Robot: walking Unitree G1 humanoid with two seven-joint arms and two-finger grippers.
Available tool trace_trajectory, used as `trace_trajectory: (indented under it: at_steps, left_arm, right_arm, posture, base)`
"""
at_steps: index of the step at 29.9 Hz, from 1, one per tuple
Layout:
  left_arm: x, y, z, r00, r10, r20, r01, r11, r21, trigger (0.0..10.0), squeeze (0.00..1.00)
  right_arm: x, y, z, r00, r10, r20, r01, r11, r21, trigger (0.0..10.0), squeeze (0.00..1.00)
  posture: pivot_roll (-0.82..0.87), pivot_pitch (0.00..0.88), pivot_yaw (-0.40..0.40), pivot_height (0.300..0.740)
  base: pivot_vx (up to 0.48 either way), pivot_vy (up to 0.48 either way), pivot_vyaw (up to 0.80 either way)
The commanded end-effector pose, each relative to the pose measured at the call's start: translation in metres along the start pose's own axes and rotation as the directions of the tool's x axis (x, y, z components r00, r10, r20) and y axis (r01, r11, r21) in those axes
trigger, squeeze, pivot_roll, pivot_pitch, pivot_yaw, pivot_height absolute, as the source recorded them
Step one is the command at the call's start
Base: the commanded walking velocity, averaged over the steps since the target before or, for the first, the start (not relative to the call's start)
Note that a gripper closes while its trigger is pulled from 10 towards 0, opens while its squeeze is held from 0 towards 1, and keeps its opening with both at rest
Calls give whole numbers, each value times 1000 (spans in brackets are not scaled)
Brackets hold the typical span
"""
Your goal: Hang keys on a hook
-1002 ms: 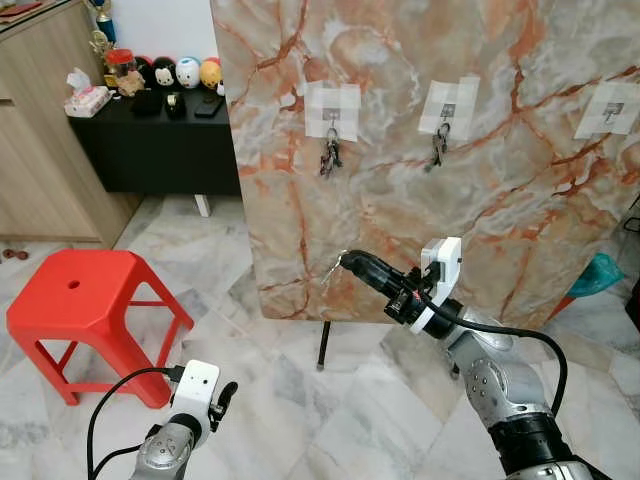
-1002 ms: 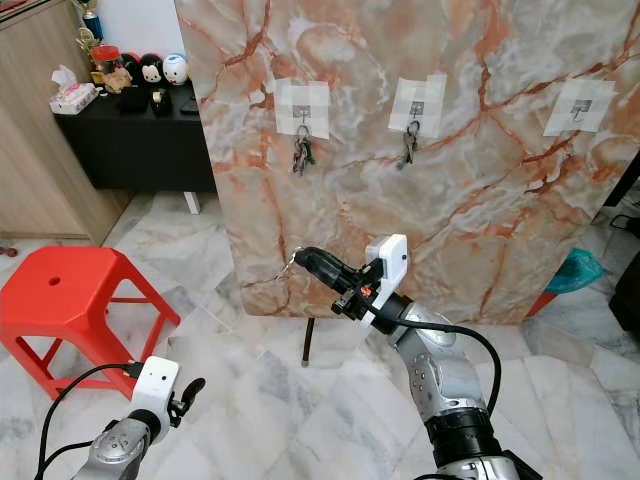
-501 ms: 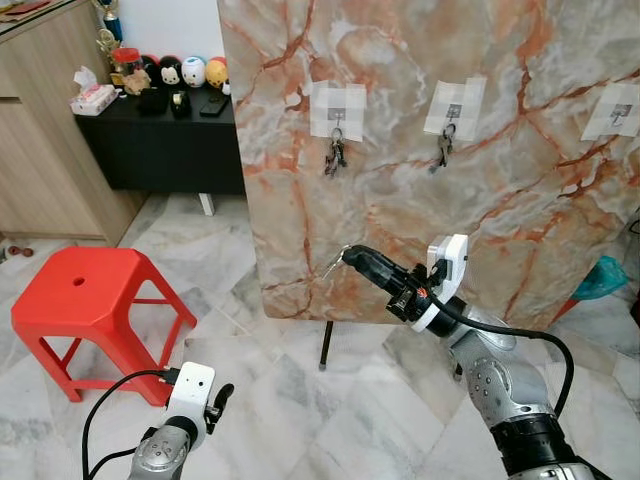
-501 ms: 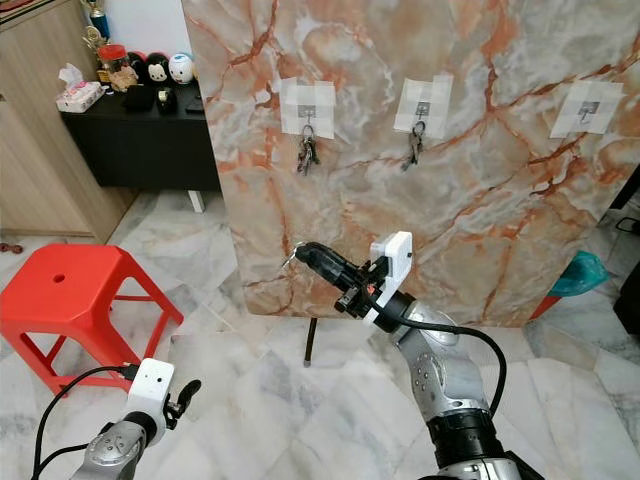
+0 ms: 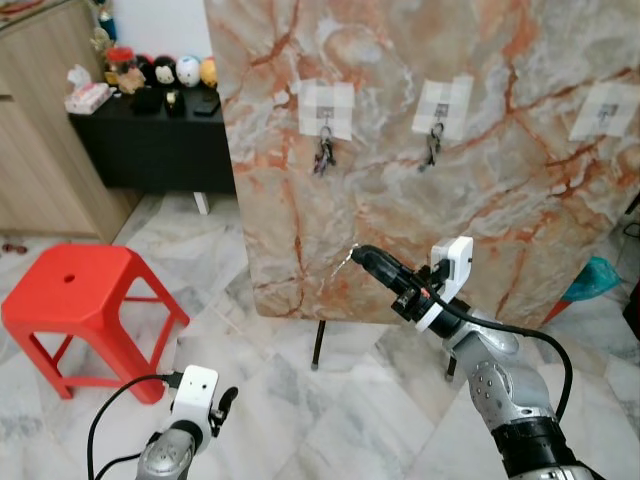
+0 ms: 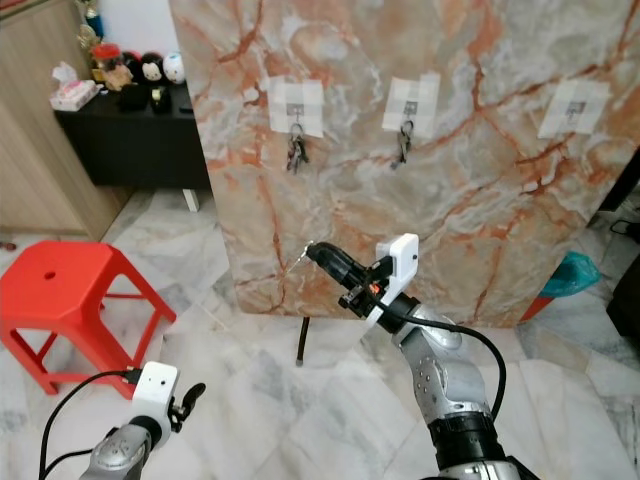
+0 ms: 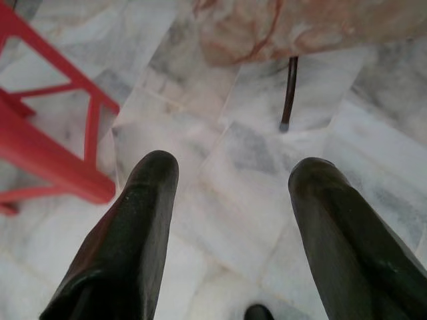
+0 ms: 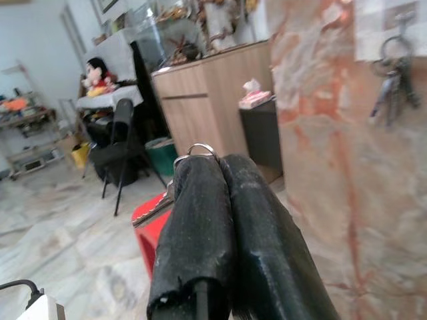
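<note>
My right gripper [image 5: 358, 252] is raised in front of the marble panel [image 5: 500, 230], below its left and middle hooks. It is shut on a key ring [image 8: 200, 148], and a key [image 5: 343, 263] dangles from its tip. On the panel, the left hook [image 5: 324, 150] and the middle hook [image 5: 434, 143] each carry a bunch of keys. The right hook [image 5: 605, 110] on its white patch is bare. My left gripper [image 5: 225, 398] hangs low over the floor, open [image 7: 230, 173] with nothing between its fingers.
A red plastic stool [image 5: 70, 295] stands on the marble floor to my left. A thin black leg [image 5: 317, 345] props the panel. Behind are a black cabinet [image 5: 150, 140] with toys and a wooden cupboard [image 5: 40, 120]. A teal object [image 5: 590, 280] lies at the panel's right foot.
The view has swayed slightly. My right gripper, still shut on the key ring, has edged a little to the right along the panel. The left arm stays low.
</note>
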State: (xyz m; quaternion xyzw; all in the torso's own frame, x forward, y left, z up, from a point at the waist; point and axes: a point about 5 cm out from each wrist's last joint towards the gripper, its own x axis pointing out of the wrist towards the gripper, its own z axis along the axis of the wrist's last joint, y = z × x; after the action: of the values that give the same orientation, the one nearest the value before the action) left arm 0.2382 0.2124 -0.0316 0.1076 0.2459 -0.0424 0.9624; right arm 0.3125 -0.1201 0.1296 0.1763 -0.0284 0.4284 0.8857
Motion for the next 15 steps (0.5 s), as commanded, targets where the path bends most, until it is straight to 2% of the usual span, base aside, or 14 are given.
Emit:
trace_trajectory:
  at_steps: [1,7,13,15]
  left_arm:
    - [-2,-1,-6,1000,4,-26,-4,1000,-8,10000,0]
    - [-3,-1,-8,1000,3,-29,-3,1000,-9,10000,0]
    - [-3,-2,-9,999,1,-36,-2,1000,-16,10000,0]
    - [-3,-4,-9,999,-7,-36,6,1000,-24,10000,0]
  right_arm:
    - [2,0,2,1000,3,-4,-4,1000,-12,10000,0]
    - [2,-3,2,1000,-23,-8,23,1000,-16,10000,0]
    - [3,-5,1,999,-43,-14,43,999,-23,10000,0]
    - [3,-9,2,996,-92,-3,92,995,-28,10000,0]
  posture:
    - [56,0,-31,740]
    - [58,0,-33,740]
    - [58,0,-34,740]
    - [57,0,-34,740]
  base:
    - [0,-270,0]
    - [0,-269,0]
    - [0,0,0]
    - [0,0,0]
